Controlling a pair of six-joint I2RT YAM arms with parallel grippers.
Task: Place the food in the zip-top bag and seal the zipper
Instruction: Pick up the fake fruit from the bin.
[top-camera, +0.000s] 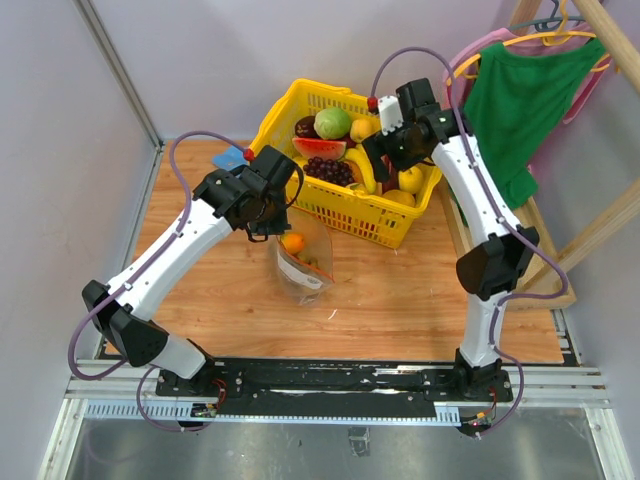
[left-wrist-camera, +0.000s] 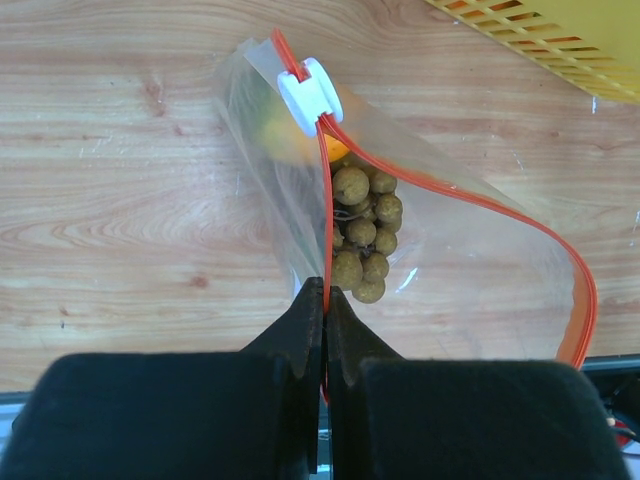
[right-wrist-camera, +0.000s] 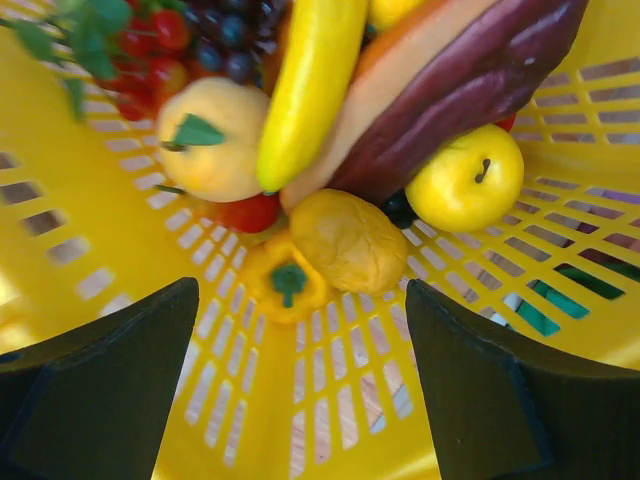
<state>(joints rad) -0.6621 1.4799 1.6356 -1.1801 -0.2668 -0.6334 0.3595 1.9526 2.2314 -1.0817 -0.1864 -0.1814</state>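
L gripper (left-wrist-camera: 325, 300) was clamped on the zipper (left-wrist-camera: 470, 195), its jaws pressed together on the orange-red strip at the bag's near edge. The bag (left-wrist-camera: 470, 270) hung from L gripper above the wood table (left-wrist-camera: 110, 200) just in front of the yellow basket (top-camera: 290, 105). Its mouth was partly apart, w/ a white slider (left-wrist-camera: 310, 95) at the far end of the strip. Inside it were a cluster of tan-brown balls (left-wrist-camera: 362, 235) and, beyond them, an orange fruit (left-wrist-camera: 335, 150). R gripper (right-wrist-camera: 302, 335) hung over the basket, fingers spread wide, holding nothing. Below it in the basket lay a banana (right-wrist-camera: 312, 80), a yellow apple (right-wrist-camera: 465, 180), a small yellow pepper (right-wrist-camera: 285, 285), a tan lumpy fruit (right-wrist-camera: 345, 240) & grapes (top-camera: 330, 172).
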